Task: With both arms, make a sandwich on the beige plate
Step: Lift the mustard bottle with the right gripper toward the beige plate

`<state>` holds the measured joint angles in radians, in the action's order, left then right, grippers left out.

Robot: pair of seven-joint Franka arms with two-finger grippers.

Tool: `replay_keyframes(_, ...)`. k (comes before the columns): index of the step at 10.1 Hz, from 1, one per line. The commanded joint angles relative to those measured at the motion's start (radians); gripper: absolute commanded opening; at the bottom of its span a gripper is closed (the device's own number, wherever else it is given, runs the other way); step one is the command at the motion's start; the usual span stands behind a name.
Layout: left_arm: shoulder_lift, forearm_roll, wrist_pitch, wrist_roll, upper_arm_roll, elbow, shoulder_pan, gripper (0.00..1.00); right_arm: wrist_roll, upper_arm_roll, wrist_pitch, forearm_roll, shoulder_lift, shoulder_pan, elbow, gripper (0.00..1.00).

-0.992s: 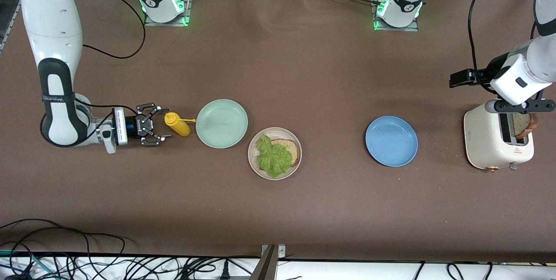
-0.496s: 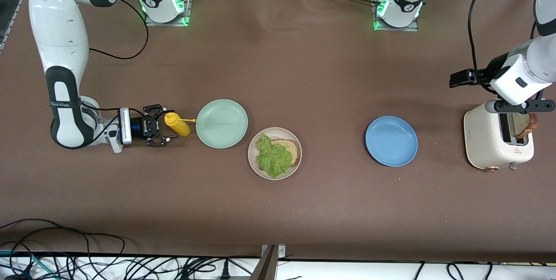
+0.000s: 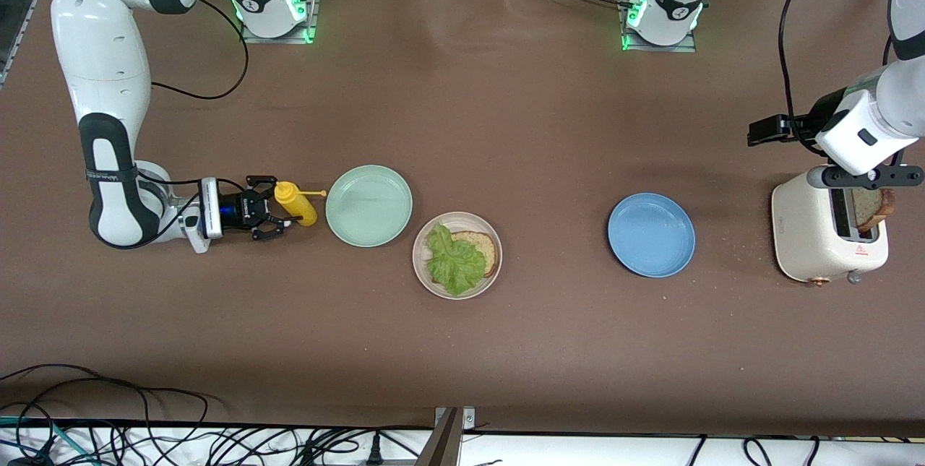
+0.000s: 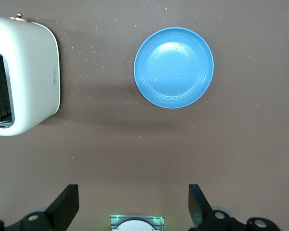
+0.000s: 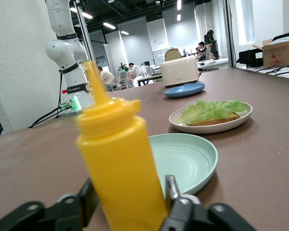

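The beige plate (image 3: 420, 266) holds one brown bread slice (image 3: 487, 245) with a green lettuce leaf (image 3: 454, 261) lying on it. A second bread slice (image 3: 872, 208) stands in the white toaster (image 3: 809, 235). My right gripper (image 3: 282, 211) lies low on the table at the right arm's end, closing on a yellow squeeze bottle (image 3: 295, 204). In the right wrist view the fingers are on either side of the bottle (image 5: 120, 168), and the plate (image 5: 209, 127) with lettuce (image 5: 209, 109) lies past it. My left gripper (image 3: 863, 175) hangs open over the toaster, holding nothing (image 4: 133, 207).
A mint-green plate (image 3: 368, 206) sits between the bottle and the beige plate. A blue plate (image 3: 651, 235) lies toward the left arm's end, beside the toaster (image 4: 24, 77). Cables run along the table edge nearest the front camera.
My right gripper slid toward the yellow bottle and its fingers began to close around it; the bottle's nozzle shifted slightly. The left arm stayed still.
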<state>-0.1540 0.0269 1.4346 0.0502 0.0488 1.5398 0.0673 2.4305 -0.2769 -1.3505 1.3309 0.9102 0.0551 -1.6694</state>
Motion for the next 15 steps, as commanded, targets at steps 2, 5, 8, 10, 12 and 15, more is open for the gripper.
replay_keyframes(2,-0.015,0.007,-0.014,-0.019,-0.001,-0.026,-0.004,1.00,-0.137,0.011,0.016,0.021,0.010,-0.008,0.057,0.18)
replay_keyframes(5,-0.015,0.007,-0.013,-0.019,-0.001,-0.026,-0.006,1.00,-0.359,0.007,-0.015,0.008,0.000,0.028,0.132,0.11)
replay_keyframes(8,-0.016,0.007,-0.013,-0.019,-0.001,-0.026,-0.006,1.00,-0.587,0.004,-0.076,-0.070,-0.022,0.058,0.227,0.08)
replay_keyframes(10,-0.016,0.007,-0.013,-0.019,-0.001,-0.026,-0.006,1.00,-0.704,0.002,-0.093,-0.131,-0.022,0.078,0.304,0.08)
replay_keyframes(12,-0.015,0.007,-0.013,-0.019,-0.001,-0.026,-0.006,1.00,-0.790,0.002,-0.142,-0.166,-0.022,0.107,0.344,0.07)
replay_keyframes(15,-0.015,0.005,-0.013,-0.018,-0.001,-0.026,-0.004,1.00,-1.009,0.002,-0.251,-0.321,-0.022,0.181,0.437,0.07)
